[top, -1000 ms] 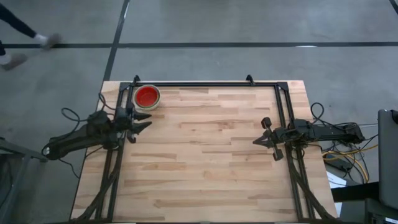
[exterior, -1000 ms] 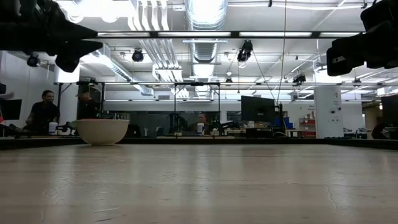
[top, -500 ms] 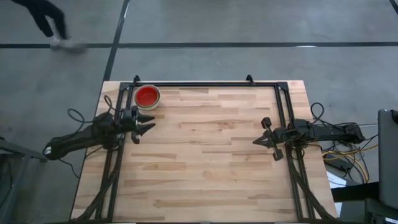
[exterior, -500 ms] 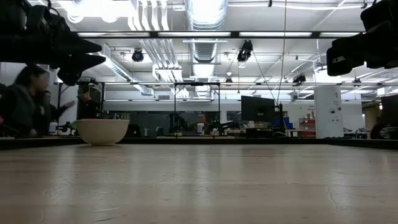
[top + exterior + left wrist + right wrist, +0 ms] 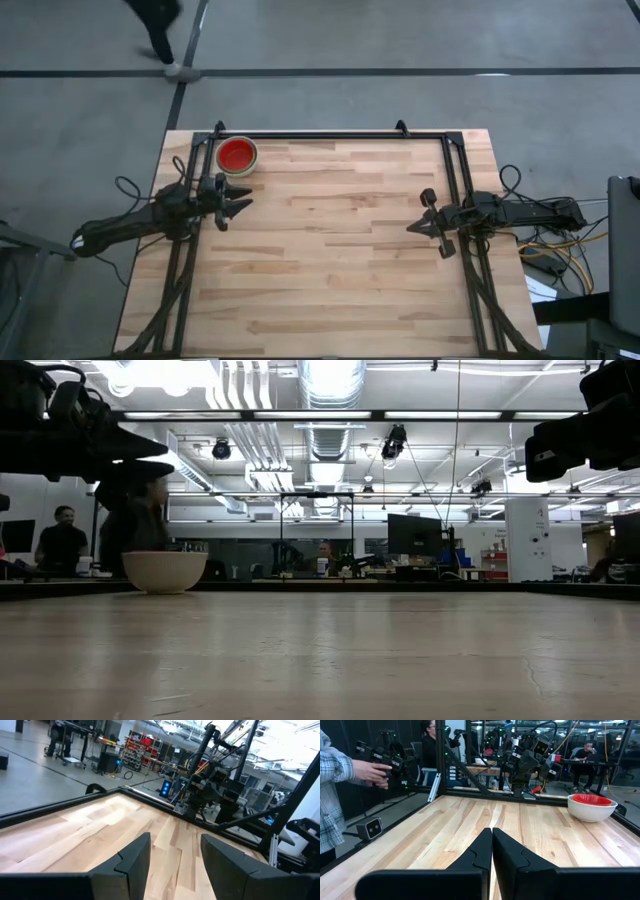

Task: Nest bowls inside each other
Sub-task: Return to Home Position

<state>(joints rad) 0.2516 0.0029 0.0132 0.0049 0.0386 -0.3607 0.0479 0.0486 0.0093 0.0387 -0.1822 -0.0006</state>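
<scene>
A stack of bowls (image 5: 237,156), red on top and grey-white outside, sits at the wooden table's (image 5: 330,260) eleven o'clock corner. The left gripper (image 5: 240,200) hovers at its six o'clock, fingers spread and empty. The right gripper (image 5: 414,227) sits at three o'clock, fingers pressed together.

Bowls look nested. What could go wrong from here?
1. The bowl stack sits near the table's far left corner, with the open left hand close beside it; a sideways swing could knock it.
2. A person is beyond that corner, and another person's hand holds a device beside the table; either might come within an arm's reach.
The right hand, shut, waits at the right edge.
</scene>
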